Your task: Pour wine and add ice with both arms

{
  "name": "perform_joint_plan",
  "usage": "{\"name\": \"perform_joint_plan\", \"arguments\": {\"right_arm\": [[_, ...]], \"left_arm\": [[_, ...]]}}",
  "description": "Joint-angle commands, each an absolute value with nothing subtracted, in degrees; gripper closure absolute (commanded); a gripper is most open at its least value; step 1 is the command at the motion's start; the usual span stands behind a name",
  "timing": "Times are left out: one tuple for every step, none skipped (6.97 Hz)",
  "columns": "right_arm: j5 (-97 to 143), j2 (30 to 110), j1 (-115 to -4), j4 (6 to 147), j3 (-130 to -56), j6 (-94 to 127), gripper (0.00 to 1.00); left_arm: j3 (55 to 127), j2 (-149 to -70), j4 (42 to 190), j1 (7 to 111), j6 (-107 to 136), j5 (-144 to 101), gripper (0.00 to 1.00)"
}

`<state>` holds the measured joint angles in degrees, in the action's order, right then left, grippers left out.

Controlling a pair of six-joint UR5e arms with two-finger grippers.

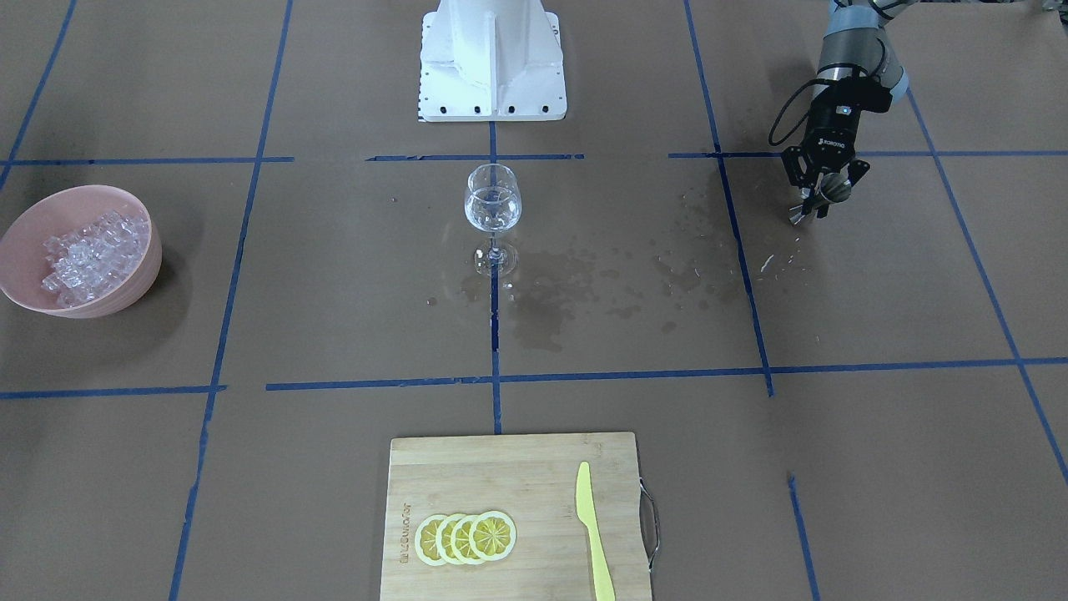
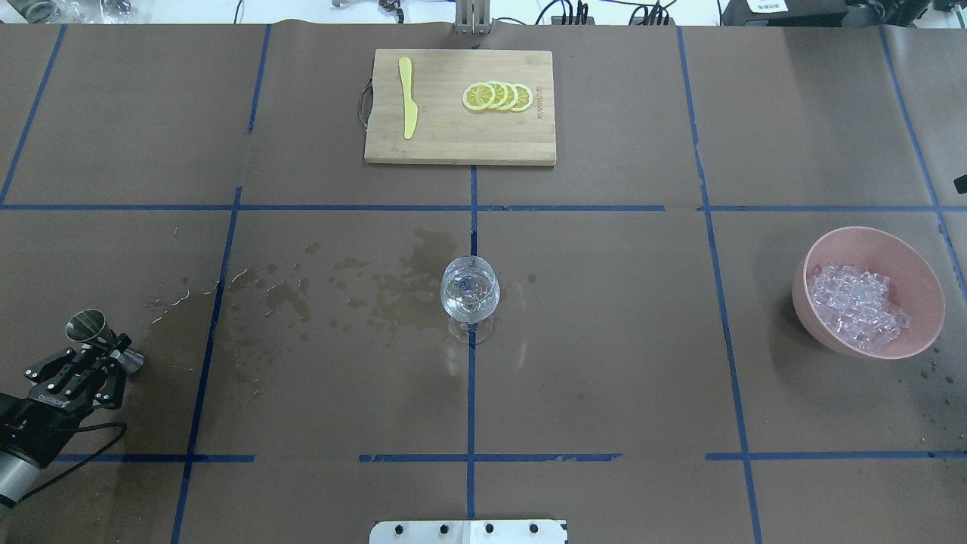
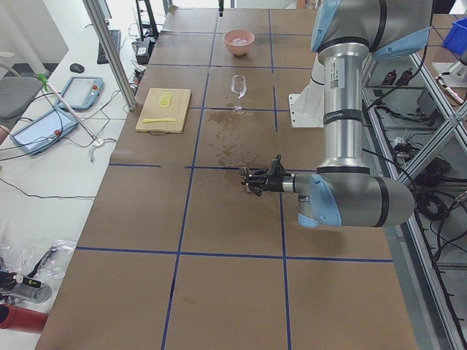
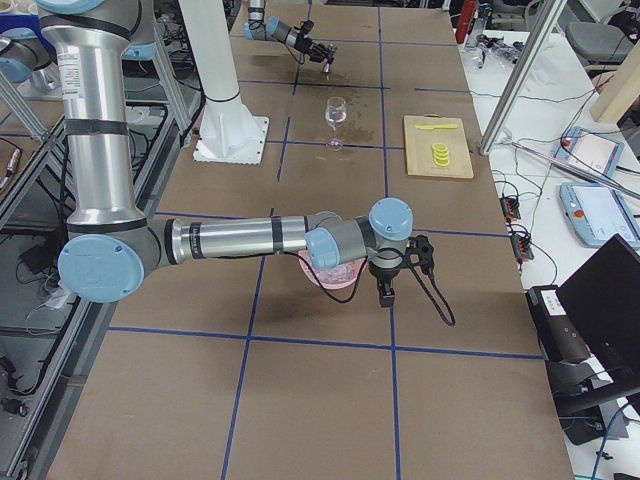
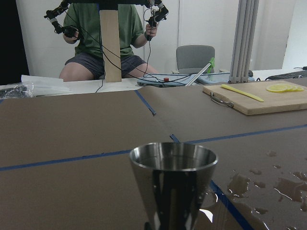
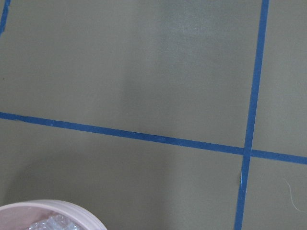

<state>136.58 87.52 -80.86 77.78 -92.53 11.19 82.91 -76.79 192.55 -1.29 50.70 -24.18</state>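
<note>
The black two-finger left claw (image 2: pixel 109 349) is seen pinched onto the waist of a shiny steel double-cone jigger (image 2: pixel 84 326), low at the brown paper-covered counter (image 2: pixel 604 340) on the robot's left. Contact with the counter cannot be told. In the left wrist view the jigger's upper cup is seen upright, mouth open, contents not discernible.

The black right claw (image 4: pixel 385 290) is shown best in the right side view, hanging just beside the round pink plastic bowl (image 2: pixel 906 257). Whether its fingers are spread or pressed together cannot be told.

The ice (image 2: pixel 857 306), a heap of small clear cubes, is piled inside that bowl on the robot's right side of the counter. A bit of rim and ice is caught in the bottom-left corner of the right wrist view.

A clear stemmed wine glass (image 2: pixel 469 291) is stood upright at the counter's middle, on a blue tape line. The wine (image 2: pixel 468 302), a clear colourless liquid, is seen low in the glass's cup. Dark wet patches (image 2: pixel 393 291) are spread over the paper between glass and jigger.

At the far edge a rectangular bamboo cutting board (image 2: pixel 453 140) is laid. Four overlapping yellow lemon slices (image 2: pixel 498 97) and a yellow plastic knife (image 2: pixel 408 98) are placed on it, apart from each other.

A seated person in a green shirt (image 5: pixel 105 28) is visible beyond the counter in the left wrist view.
</note>
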Motion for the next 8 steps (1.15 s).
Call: {"name": "perform_joint_plan", "arguments": {"right_arm": [[136.58, 87.54, -80.86, 77.78, -92.55, 11.25, 0.0], [136.58, 87.54, -80.86, 77.78, -92.55, 11.16, 0.0], [136.58, 87.54, -80.86, 77.78, -92.55, 11.25, 0.0], [136.58, 87.54, -80.86, 77.78, -92.55, 11.16, 0.0], [136.58, 87.54, -80.86, 77.78, -92.55, 11.16, 0.0], [136.58, 87.54, -80.86, 77.78, -92.55, 11.25, 0.0], [136.58, 87.54, -80.86, 77.78, -92.55, 11.25, 0.0], [136.58, 87.54, -80.86, 77.78, -92.55, 11.25, 0.0]], "left_arm": [[82.71, -76.82, 192.66, -1.84, 50.98, -24.17, 1.0], [82.71, -76.82, 192.74, -1.93, 50.98, -24.17, 1.0], [82.71, -76.82, 192.66, -2.02, 50.98, -24.17, 0.99], [82.71, -76.82, 192.66, -2.11, 50.98, -24.17, 0.94], [82.71, -76.82, 192.66, -2.11, 50.98, -24.17, 0.91], [82.71, -76.82, 192.66, -2.46, 50.98, -24.17, 0.87], [82.71, -76.82, 192.92, -2.55, 50.98, -24.17, 0.72], [82.71, -76.82, 193.09, -2.55, 50.98, -24.17, 0.65]]}}
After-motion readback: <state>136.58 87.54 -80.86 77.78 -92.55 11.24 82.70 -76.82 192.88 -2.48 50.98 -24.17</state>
